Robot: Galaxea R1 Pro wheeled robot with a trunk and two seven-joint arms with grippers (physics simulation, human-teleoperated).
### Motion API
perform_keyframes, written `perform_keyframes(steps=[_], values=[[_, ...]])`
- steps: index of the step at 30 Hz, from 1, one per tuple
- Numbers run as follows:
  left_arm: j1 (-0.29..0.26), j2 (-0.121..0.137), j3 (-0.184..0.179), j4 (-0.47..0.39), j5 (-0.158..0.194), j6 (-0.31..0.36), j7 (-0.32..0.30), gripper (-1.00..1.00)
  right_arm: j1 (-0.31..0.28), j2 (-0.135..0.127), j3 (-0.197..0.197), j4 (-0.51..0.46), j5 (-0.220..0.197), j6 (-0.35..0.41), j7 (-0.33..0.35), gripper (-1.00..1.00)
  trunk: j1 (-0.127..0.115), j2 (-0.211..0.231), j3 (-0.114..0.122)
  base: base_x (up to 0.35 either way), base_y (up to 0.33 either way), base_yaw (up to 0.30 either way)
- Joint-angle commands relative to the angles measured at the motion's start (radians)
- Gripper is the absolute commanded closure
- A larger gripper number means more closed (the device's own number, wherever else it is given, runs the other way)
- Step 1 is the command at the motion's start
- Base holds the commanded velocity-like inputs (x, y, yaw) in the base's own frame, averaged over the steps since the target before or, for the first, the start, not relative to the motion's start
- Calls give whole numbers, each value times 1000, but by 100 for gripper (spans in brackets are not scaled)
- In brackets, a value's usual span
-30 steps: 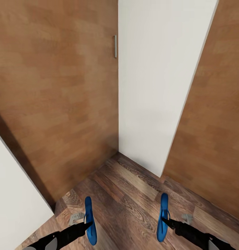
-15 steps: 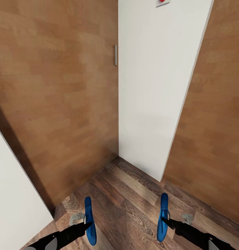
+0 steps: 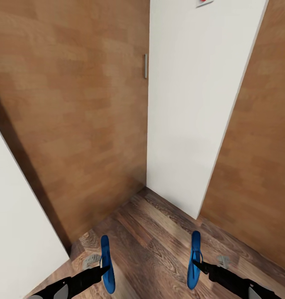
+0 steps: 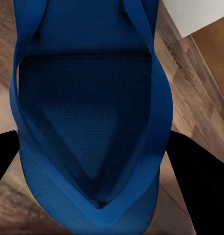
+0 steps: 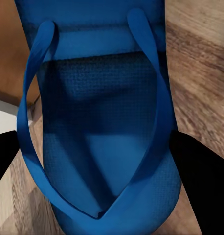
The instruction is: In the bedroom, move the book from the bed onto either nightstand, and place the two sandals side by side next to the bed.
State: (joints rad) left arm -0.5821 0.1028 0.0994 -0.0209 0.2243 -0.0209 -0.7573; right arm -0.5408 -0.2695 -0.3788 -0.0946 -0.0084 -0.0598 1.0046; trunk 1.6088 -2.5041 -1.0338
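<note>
- No brand, label or lettering can be read anywhere; a small plate with a red spot (image 3: 203,2) sits high on the white wall panel (image 3: 192,104), too small and cut off to make out.
- The left hand (image 3: 105,268) is closed on the left sandal (image 3: 107,263), bright blue, held edge-on above the wood-plank floor (image 3: 154,245).
- The right hand (image 3: 195,262) grips the right sandal (image 3: 194,259) the same way; the two sandals are well apart, roughly parallel.
- The left wrist view shows what the head view hides: that sandal's textured footbed (image 4: 87,117) and thin straps meeting in a V, with a dark finger (image 4: 202,181) pressed at each side.
- The right wrist view gives the same close look at the other footbed (image 5: 100,127), dark fingers (image 5: 205,181) at both edges.
- The head view alone shows the surroundings: a tall wooden door (image 3: 71,108) with a slim metal handle (image 3: 145,66), another wood panel (image 3: 258,145) on the right, and a white surface (image 3: 18,224) at the lower left.
</note>
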Motion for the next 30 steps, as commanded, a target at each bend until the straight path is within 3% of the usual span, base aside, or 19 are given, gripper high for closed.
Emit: perform_keyframes(steps=[1,13,21,30], values=[[-1,0,8,2,-5,-2,-4,100,0,0,1,1,-1,-6,2,100,0,0,-1,0,0,200],[-1,0,8,2,-5,-2,-4,100,0,0,1,1,0,-6,3,100,0,0,-1,0,0,198],[-1,0,8,2,-5,-2,-4,100,0,0,1,1,0,-6,3,100,0,0,-1,0,0,81],[-1,0,8,2,-5,-2,-4,100,-1,0,1,1,0,-6,3,100,0,0,-1,0,0,254]])
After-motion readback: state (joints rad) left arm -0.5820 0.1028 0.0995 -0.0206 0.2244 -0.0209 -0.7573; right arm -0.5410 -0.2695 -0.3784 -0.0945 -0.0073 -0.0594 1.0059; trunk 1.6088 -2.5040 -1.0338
